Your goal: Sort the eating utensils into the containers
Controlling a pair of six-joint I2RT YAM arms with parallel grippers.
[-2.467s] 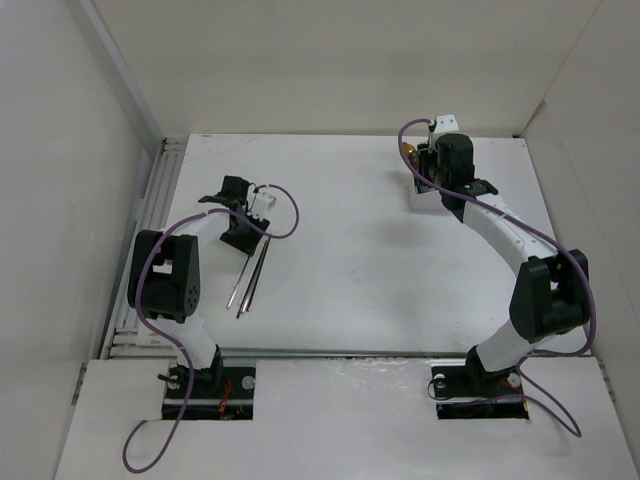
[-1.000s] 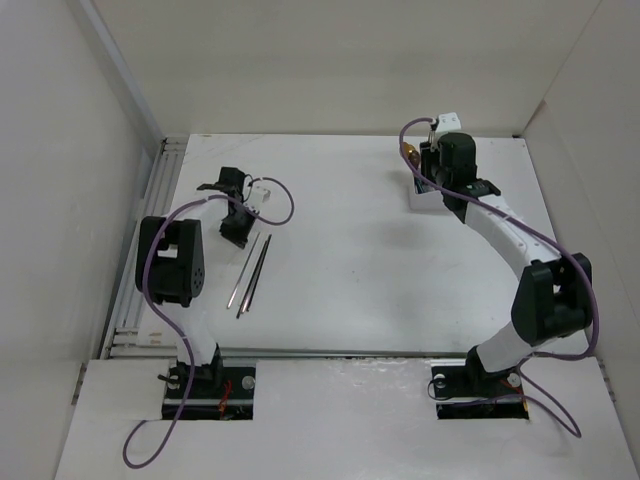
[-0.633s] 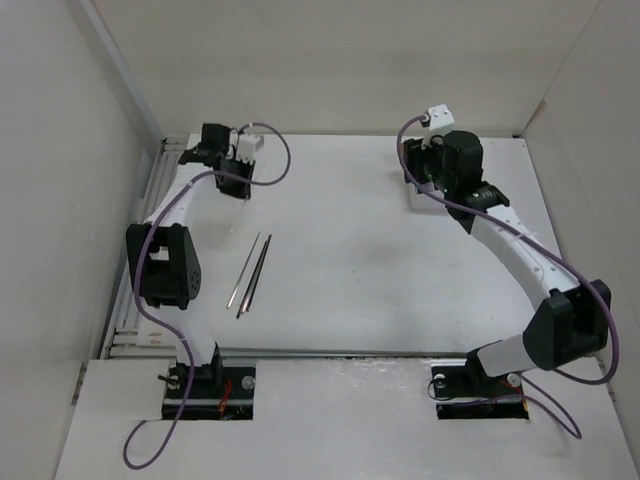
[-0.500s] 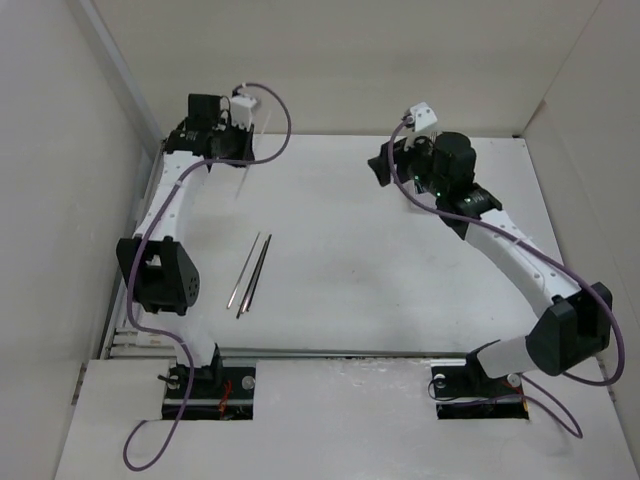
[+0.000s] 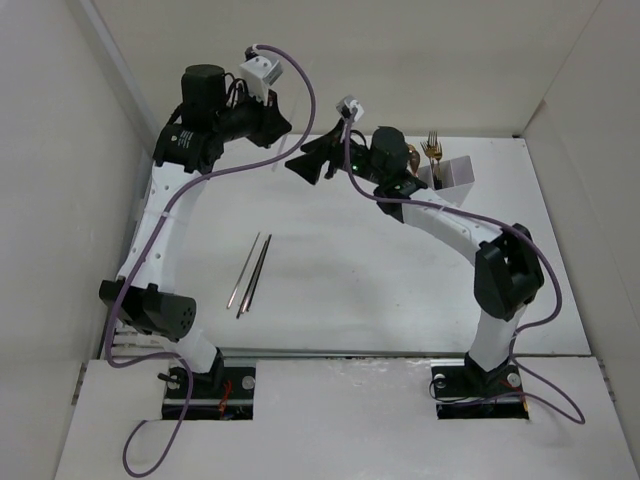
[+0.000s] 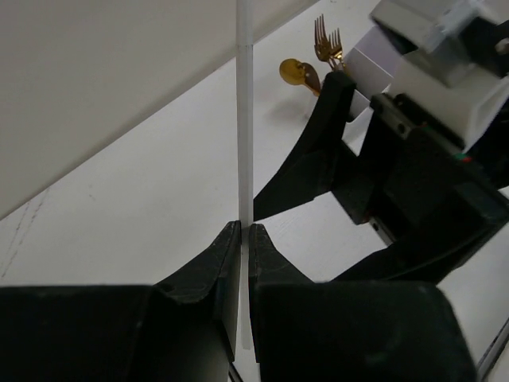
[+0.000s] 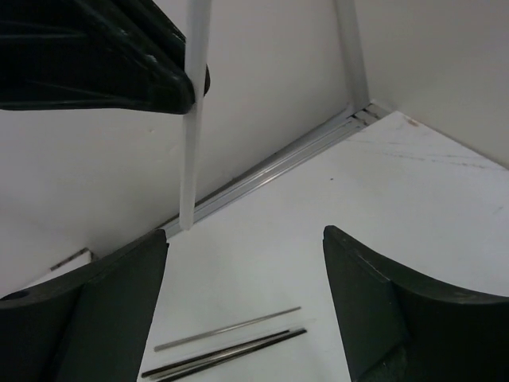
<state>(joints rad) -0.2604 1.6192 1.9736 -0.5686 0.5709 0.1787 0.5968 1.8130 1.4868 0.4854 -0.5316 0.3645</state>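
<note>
From above, the left gripper (image 5: 272, 122) hung high, well left of the small white translucent divided box (image 5: 458, 175), which held gold-headed forks (image 5: 432, 148). The right gripper (image 5: 305, 165), jaws spread wide and holding nothing, sat between the left gripper and the box. Thin silver-grey and dark chopsticks (image 5: 250, 272) lay together on the table, far left of the box and nearer the arm bases.

At the left wrist, the pincer was clamped on a thin pale chopstick (image 6: 246, 119) standing upright, with the box beyond.

At the right wrist, that chopstick ended close to one parted finger; contact unclear.
</note>
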